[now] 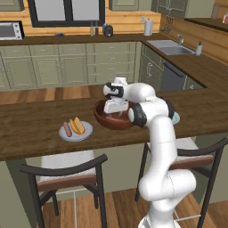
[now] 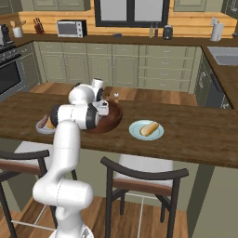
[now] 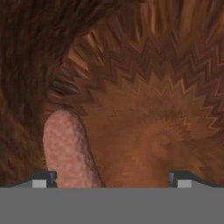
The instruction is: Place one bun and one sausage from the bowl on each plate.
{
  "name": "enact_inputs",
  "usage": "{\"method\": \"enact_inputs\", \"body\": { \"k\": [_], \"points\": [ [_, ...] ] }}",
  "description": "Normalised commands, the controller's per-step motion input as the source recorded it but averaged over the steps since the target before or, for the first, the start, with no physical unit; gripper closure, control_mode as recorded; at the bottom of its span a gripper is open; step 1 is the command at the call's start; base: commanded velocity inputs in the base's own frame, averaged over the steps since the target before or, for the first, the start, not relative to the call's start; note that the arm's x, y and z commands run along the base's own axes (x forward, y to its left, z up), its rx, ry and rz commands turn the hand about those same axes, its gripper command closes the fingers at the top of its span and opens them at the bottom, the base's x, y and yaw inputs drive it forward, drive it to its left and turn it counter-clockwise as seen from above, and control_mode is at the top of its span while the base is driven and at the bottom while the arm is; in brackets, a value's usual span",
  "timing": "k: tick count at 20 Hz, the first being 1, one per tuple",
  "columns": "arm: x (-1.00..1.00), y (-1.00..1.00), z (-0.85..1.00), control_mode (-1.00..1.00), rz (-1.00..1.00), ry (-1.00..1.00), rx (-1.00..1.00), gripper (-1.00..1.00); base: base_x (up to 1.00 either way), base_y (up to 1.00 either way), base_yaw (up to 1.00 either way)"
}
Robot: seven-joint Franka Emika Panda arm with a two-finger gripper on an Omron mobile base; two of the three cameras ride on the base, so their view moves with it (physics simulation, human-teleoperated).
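My gripper (image 1: 114, 113) hangs open inside the dark-brown wooden bowl (image 1: 101, 119), low over its floor. In the hand view a pinkish sausage (image 3: 66, 148) lies on the bowl's floor (image 3: 166, 109), just inside the left fingertip (image 3: 43, 178), and nothing is gripped. The pale grey-white plate (image 1: 84, 133) to the bowl's left carries a sausage (image 1: 67, 129) and a bun (image 1: 78, 126). The pale blue-green plate (image 2: 137, 134) to the bowl's right carries one bun (image 2: 149, 128). From the right base view, my arm covers much of the bowl (image 2: 114, 120) and the grey plate (image 2: 41, 128).
Everything stands on a long wooden counter (image 1: 31, 129) with two stools (image 1: 67, 176) tucked along its near edge. A strip of floor lies behind it, then cabinets, a sink (image 1: 171, 48) and a microwave (image 2: 70, 28).
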Motion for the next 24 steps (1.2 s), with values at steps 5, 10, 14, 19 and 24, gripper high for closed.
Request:
{"method": "enact_inputs", "body": {
  "k": [5, 10, 14, 19, 24],
  "points": [
    [-0.17, 0.00, 0.09, -1.00, 0.01, 0.00, 0.00, -1.00, 0.00, 0.00, 0.00],
    [-0.02, 0.00, -0.20, -1.00, 0.00, 0.01, 0.00, -1.00, 0.00, 0.00, 0.00],
    [0.02, 0.00, -0.39, -1.00, 0.03, 0.03, 0.00, -1.00, 0.00, 0.00, 0.00],
    [-0.04, 0.00, -0.06, -1.00, 0.04, 0.00, 0.02, -1.00, 0.00, 0.00, 0.00],
    [-0.15, 0.01, -0.05, -1.00, 0.07, 0.00, 0.01, -1.00, 0.00, 0.00, 0.00]
  ]
}}
